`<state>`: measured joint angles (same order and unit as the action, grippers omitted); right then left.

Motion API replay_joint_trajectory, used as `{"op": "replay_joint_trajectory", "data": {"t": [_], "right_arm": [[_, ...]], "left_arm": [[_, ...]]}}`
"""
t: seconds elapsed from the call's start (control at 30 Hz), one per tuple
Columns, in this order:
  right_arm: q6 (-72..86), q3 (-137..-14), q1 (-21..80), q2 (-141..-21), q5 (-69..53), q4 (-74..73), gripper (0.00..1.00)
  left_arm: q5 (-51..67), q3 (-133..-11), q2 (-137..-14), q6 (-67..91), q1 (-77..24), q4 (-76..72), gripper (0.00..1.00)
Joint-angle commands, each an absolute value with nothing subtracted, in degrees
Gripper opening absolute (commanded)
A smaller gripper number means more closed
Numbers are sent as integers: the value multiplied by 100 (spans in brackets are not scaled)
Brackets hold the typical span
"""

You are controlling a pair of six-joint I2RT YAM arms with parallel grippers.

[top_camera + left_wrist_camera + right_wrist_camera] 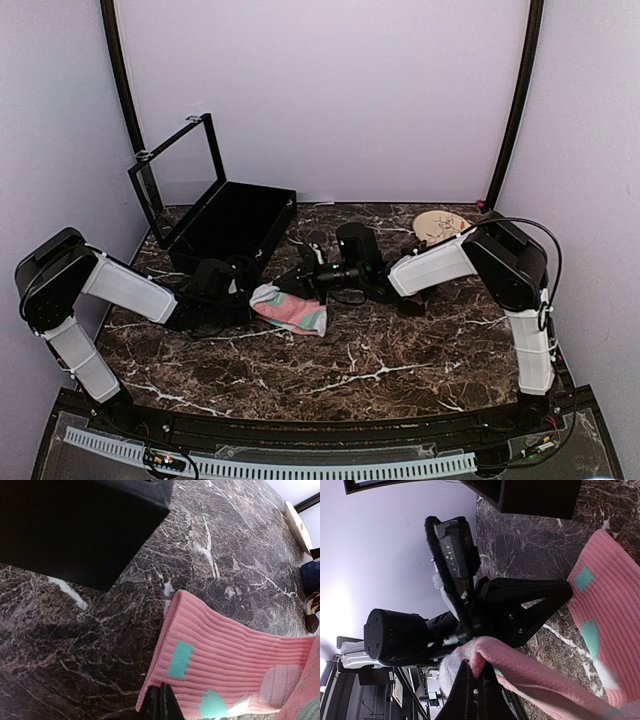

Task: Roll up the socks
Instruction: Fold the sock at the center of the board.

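The pink sock (293, 312) with green patches lies stretched on the marble table between both grippers. In the left wrist view my left gripper (165, 706) is shut on the ribbed cuff edge of the pink sock (235, 660). My right gripper (479, 680) is shut on a raised fold at the other end of the pink sock (530, 672), lifted off the table. From above, the left gripper (250, 297) and right gripper (305, 285) nearly meet over the sock. A bit of the black argyle sock (313, 611) shows at the right edge of the left wrist view.
An open black box (235, 225) stands at the back left, close behind the left gripper. A round tan plate (440, 224) lies at the back right. Dark blue sock cloth lies beside the argyle sock. Marble table (380, 370) stretches in front.
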<state>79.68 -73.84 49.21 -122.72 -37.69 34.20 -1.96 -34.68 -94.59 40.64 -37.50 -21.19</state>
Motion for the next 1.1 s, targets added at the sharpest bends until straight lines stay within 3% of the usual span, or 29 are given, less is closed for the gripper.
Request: {"op": "replay_joint_trajectory", "data": {"t": [0.0, 0.57, 1.07], "right_arm": [[7998, -7588, 4854, -12466, -3652, 3474, 0], [7968, -7146, 4718, -12482, -3199, 3482, 0], [8104, -7832, 4714, -12965, -3053, 3258, 0]], "left_arm": [[-115, -3327, -9432, 4096, -3713, -1985, 0], [-146, -3098, -9255, 4240, -3612, -2106, 0], [-27, -3068, -9316, 4254, -3612, -2325, 0]]}}
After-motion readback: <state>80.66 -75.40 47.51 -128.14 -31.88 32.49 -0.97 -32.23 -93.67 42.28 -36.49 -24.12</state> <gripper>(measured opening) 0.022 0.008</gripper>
